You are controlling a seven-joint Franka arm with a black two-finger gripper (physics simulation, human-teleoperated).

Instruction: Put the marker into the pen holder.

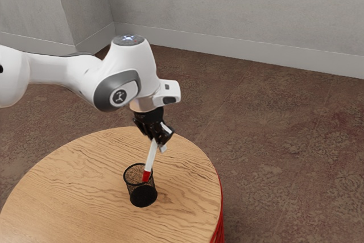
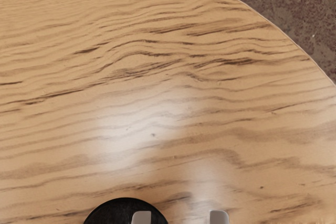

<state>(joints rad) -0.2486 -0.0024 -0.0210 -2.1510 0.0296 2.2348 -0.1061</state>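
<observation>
In the exterior view my gripper (image 1: 157,140) is above the mesh pen holder, shut on the upper part of the marker (image 1: 151,156). The marker is white with a red lower end and hangs at a slant. Its red end overlaps the mouth of the black pen holder (image 1: 142,194), which stands upright on the table; how deep it reaches is hard to tell. In the wrist view my gripper (image 2: 180,217) has two pale fingertips a small distance apart. The dark pen holder (image 2: 113,209) lies partly behind one of them.
The round wooden table (image 1: 74,186) has its curved edge beyond the gripper and holder, toward the exterior view's right. Brown floor (image 1: 284,140) surrounds it, with grey walls (image 1: 227,9) behind.
</observation>
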